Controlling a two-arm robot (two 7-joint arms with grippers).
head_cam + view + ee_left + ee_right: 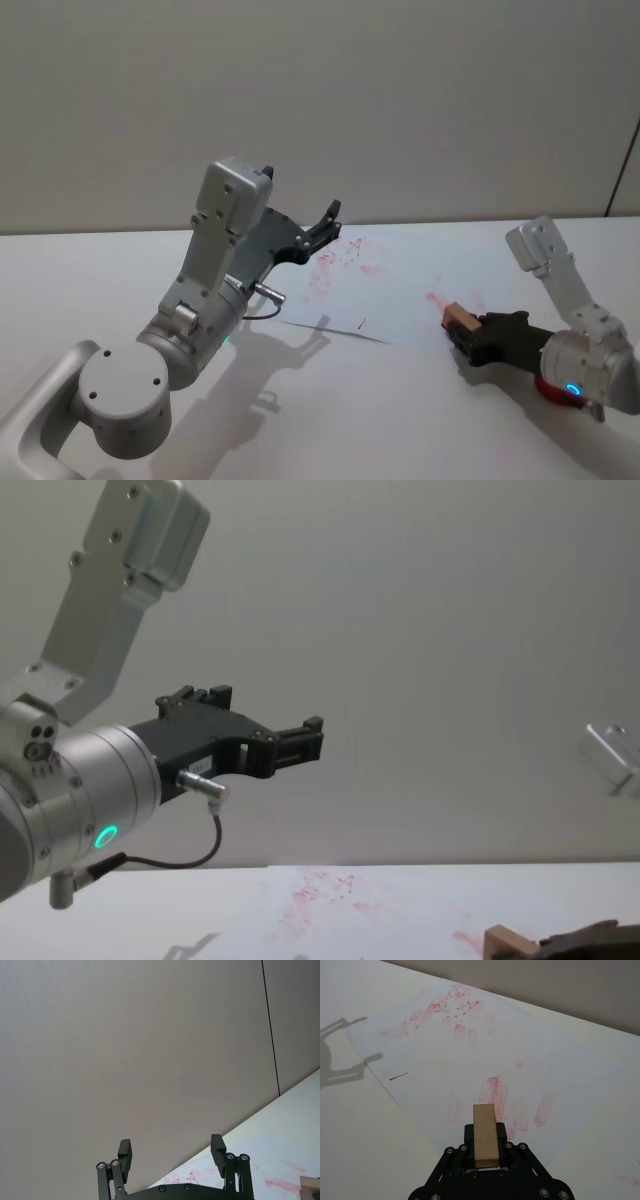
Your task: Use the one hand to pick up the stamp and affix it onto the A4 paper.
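Note:
The stamp (485, 1134), a small tan wooden block, is held in my right gripper (485, 1152), which is shut on it just above the near right edge of the A4 paper (485, 1055). The same stamp (459, 319) shows in the head view at the paper's (400, 290) right edge, and low at the right in the chest view (508, 943). The white sheet carries smudged red prints. My left gripper (328, 224) hangs raised and open over the paper's far left part, its fingers (217, 1149) spread with nothing between them.
The paper lies on a plain white table (110, 270) before a grey wall. A red object (548, 392) sits under the right arm near the table's front right. Bare tabletop stretches to the left and front.

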